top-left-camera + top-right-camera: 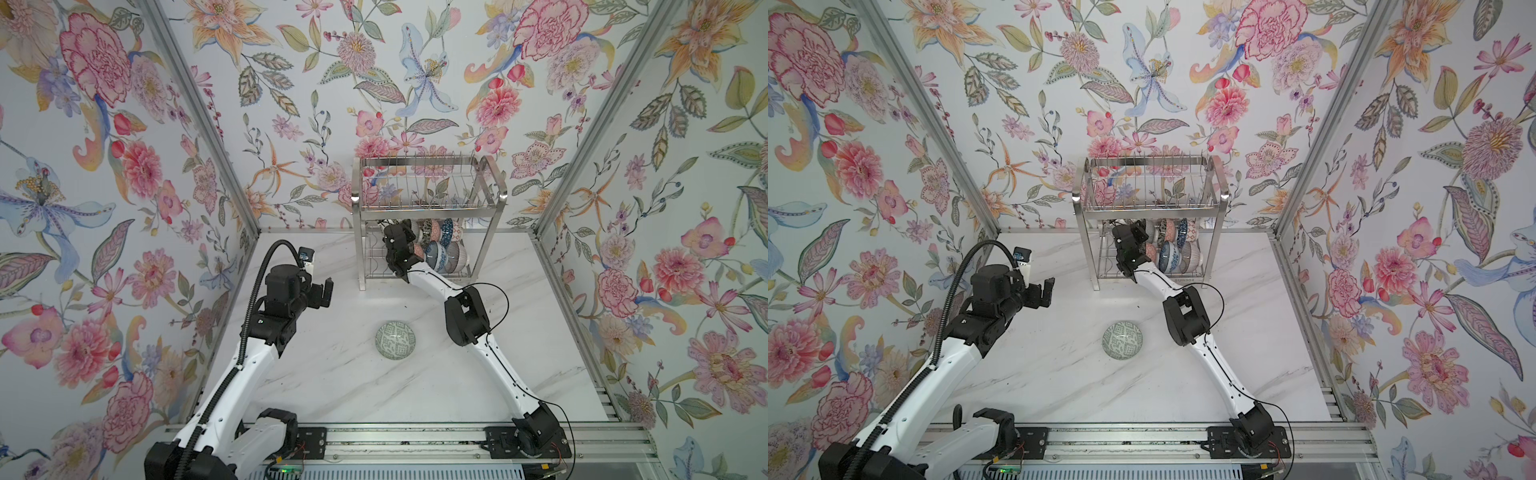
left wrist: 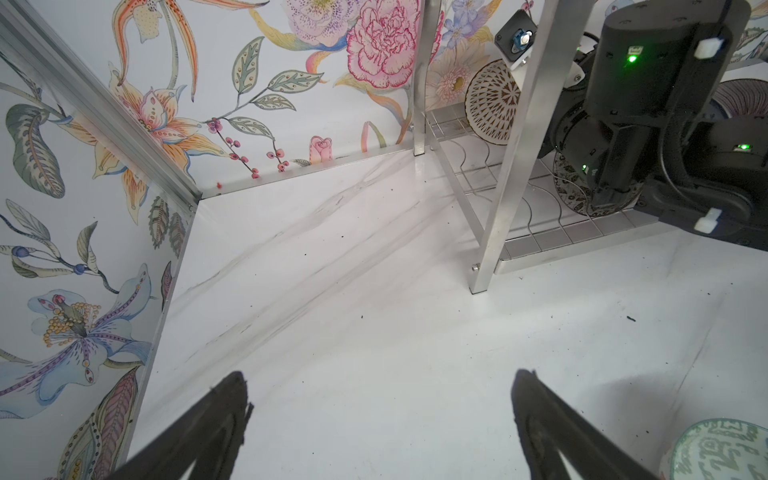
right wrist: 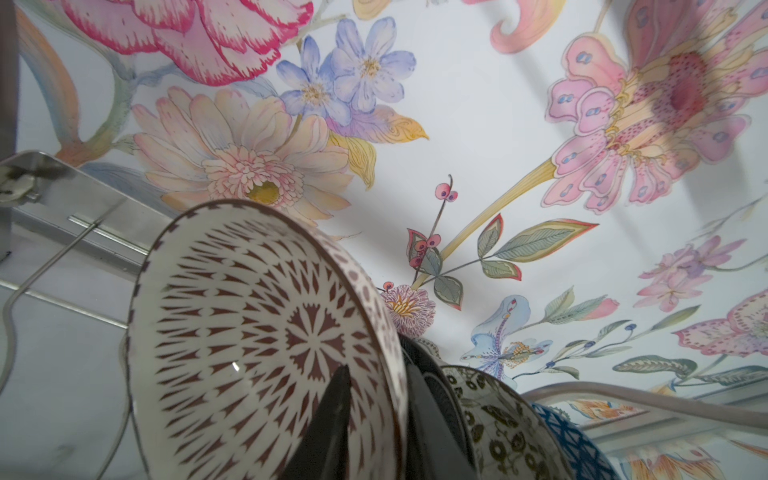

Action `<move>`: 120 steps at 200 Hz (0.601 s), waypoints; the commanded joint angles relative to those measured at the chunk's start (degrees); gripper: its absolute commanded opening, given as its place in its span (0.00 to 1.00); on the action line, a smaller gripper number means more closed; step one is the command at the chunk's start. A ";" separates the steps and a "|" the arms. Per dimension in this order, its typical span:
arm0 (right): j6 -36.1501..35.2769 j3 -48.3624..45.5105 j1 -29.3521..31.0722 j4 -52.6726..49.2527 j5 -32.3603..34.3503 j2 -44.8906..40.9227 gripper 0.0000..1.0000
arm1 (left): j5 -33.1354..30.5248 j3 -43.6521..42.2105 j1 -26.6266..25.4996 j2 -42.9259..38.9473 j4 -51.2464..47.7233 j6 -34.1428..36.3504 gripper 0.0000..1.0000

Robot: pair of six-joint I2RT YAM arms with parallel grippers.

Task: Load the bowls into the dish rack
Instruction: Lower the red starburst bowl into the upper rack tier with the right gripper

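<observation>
The right gripper [image 3: 380,395] is straddling a brown-patterned bowl's [image 3: 249,332] rim in the nearly loaded dish rack [image 1: 432,215], grip unclear; left gripper [image 2: 380,390] gaping, green-patterned bowl [image 1: 395,339] waiting.

Both units have white moulded links and black joint housings. The left arm [image 1: 232,382] carries a black corrugated conduit [image 1: 254,299], the right arm [image 1: 505,374] a thin black cable [image 1: 508,301]. Green indicator lamps [image 2: 631,58] are lit on its wrist housing. The left claw [image 2: 381,374] has matte black, tapered fingers [image 2: 216,424].
</observation>
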 commanded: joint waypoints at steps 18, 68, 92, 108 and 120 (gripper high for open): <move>-2.89 1.51 2.56 1.66 -0.06 -0.30 0.24 | 0.70 -0.74 0.82 -0.60 1.11 -0.76 0.99; -4.73 1.55 3.12 2.25 0.52 -0.20 0.24 | 1.10 -0.74 0.91 -0.67 1.20 -0.85 0.99; -4.66 1.46 3.28 1.90 0.52 -0.48 0.27 | 1.15 -0.74 0.96 -0.76 1.20 -0.86 0.99; -4.48 1.49 3.29 1.67 0.47 -0.82 0.30 | 1.14 -0.75 0.91 -0.79 1.12 -0.85 0.99; -4.30 1.24 3.30 1.47 0.55 -1.20 0.36 | 1.14 -0.83 0.91 -0.87 1.18 -0.85 0.99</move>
